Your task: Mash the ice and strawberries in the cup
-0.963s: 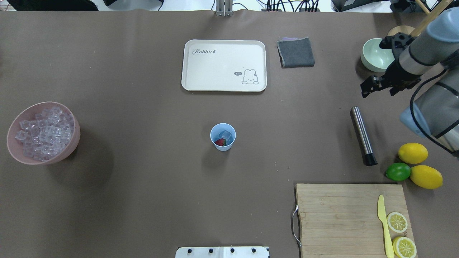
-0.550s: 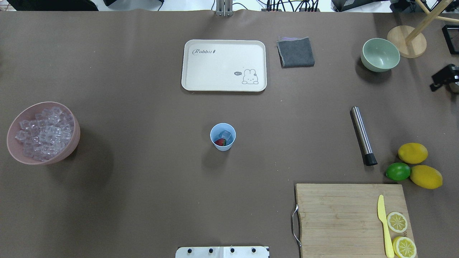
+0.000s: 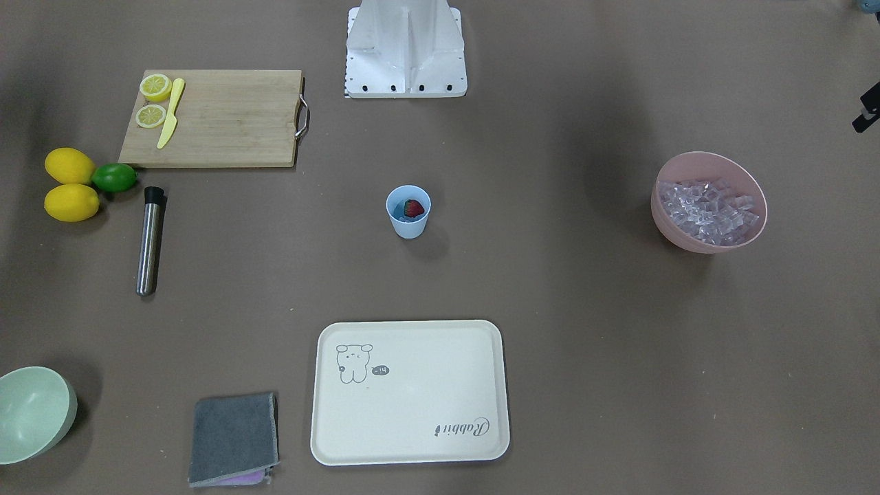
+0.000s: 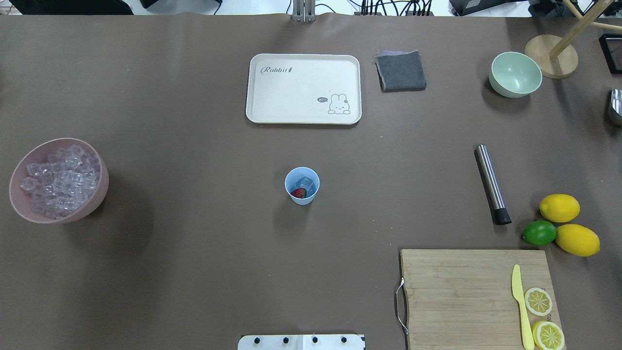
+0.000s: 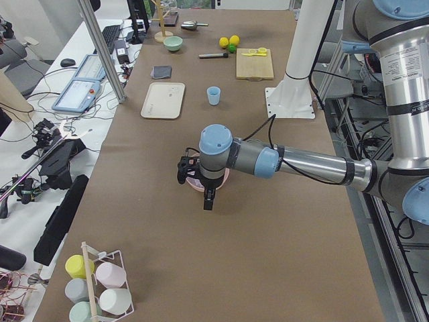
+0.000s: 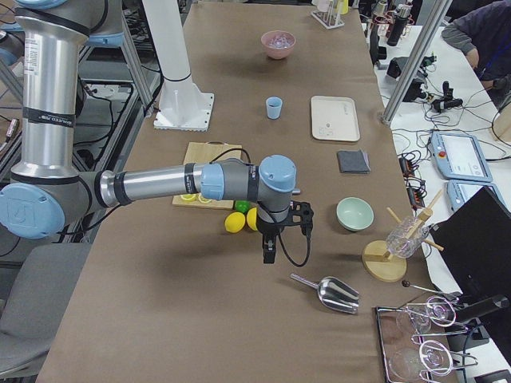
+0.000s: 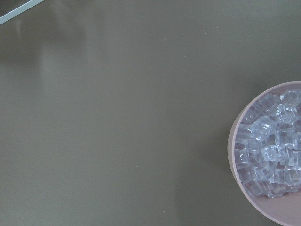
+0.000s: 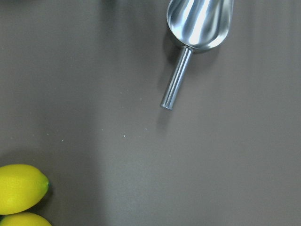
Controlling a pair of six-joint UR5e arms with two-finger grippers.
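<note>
— Fingers on the two grippers: apart or together?
— Apart on both. The left gripper hangs above the table by the pink bowl heaped with ice. The right gripper hangs near the lemons and a steel scoop.
— And the cup?
— The light-blue cup stands upright mid-table, well apart from both grippers, with one strawberry and an ice cube inside. The steel muddler lies flat toward the robot's right.
</note>
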